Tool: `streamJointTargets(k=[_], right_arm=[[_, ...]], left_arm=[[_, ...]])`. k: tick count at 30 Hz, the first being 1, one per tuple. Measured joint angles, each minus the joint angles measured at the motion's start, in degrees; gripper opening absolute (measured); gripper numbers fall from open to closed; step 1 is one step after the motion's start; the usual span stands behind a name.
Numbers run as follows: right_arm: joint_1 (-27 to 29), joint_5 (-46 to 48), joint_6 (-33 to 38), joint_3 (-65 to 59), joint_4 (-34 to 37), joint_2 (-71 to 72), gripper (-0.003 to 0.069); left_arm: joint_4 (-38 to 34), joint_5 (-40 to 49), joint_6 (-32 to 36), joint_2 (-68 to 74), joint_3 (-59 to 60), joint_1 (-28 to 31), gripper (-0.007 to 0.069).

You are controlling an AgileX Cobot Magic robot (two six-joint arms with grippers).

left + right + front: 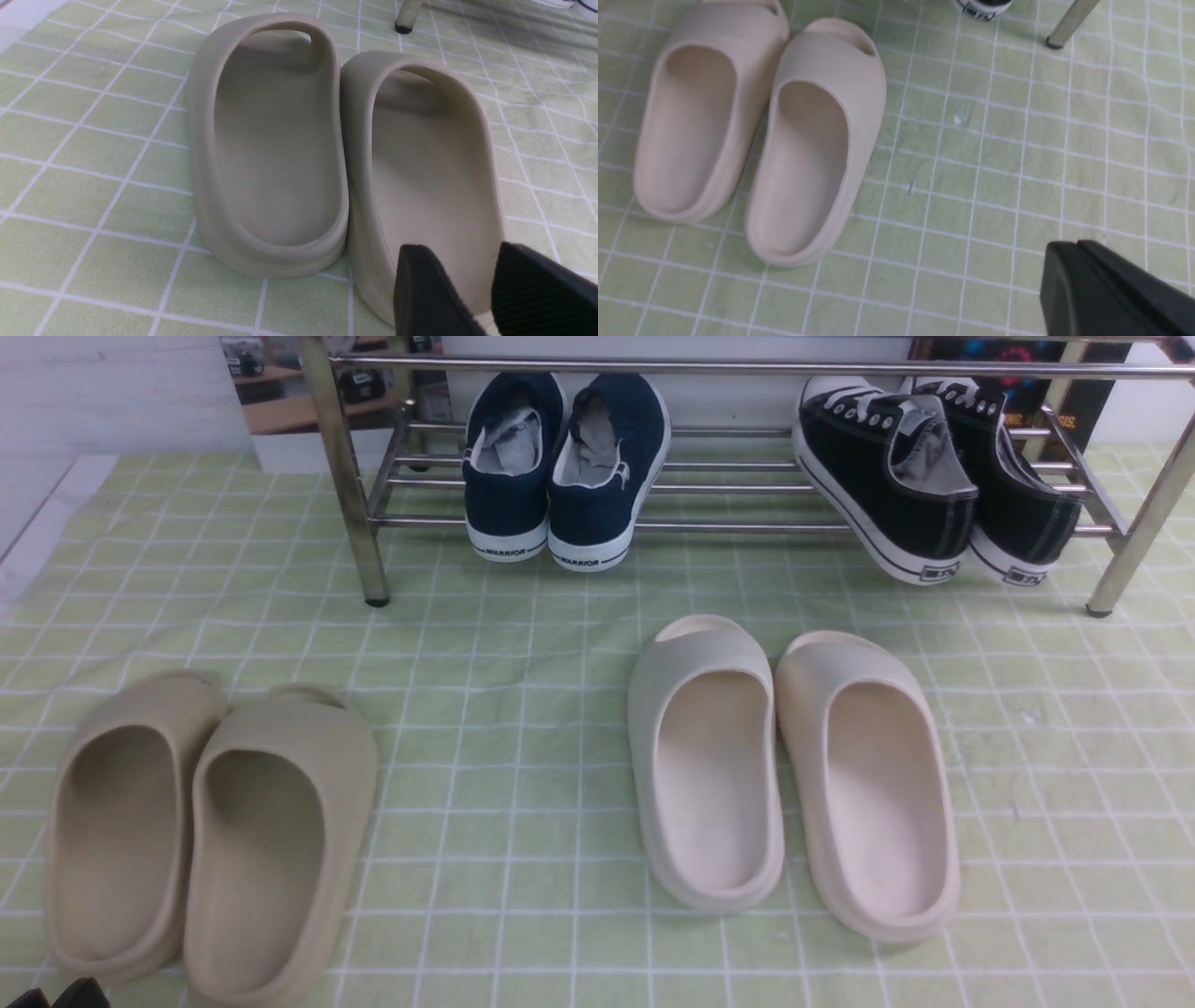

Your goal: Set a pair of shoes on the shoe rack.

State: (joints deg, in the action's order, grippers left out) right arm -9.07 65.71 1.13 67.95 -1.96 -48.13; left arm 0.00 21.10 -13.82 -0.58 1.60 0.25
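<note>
The pair of shoes (pixel 924 476), black canvas sneakers with white soles and laces, rests on the lower bars of the chrome shoe rack (pixel 747 367) at its right end, heels toward me and leaning a little left. One heel (pixel 980 7) shows at the edge of the right wrist view. My left gripper (pixel 460 252) stands open above the heel end of a beige slide (pixel 430 177), holding nothing. Only its tips (pixel 56 997) show in the front view's lower left corner. My right gripper (pixel 1069 245) is shut and empty above bare cloth, out of the front view.
Navy sneakers (pixel 565 467) sit on the rack left of centre. A beige pair of slides (pixel 210 831) lies front left and a cream pair (pixel 794 765) in the middle, all on green checked cloth (pixel 504 709). A rack leg (pixel 1069 23) stands near the right gripper.
</note>
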Motion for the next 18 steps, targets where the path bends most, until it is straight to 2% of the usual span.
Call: streamJointTargets(k=[9, 14, 18], right_arm=[[0.0, -15.3, -0.4, -19.2, 0.8, 25.8, -0.0003], [0.0, -20.4, -0.4, -24.4, 1.1, 31.9, -0.0003], [0.0, -21.0, -0.4, -27.6, 1.2, 32.9, -0.0003]], left_arm=[[0.0, 0.0, 0.0, 0.0, 0.0, 0.0, 0.0238], [0.0, 0.0, 0.0, 0.0, 0.0, 0.0, 0.0238], [0.0, 0.0, 0.0, 0.0, 0.0, 0.0, 0.0238]])
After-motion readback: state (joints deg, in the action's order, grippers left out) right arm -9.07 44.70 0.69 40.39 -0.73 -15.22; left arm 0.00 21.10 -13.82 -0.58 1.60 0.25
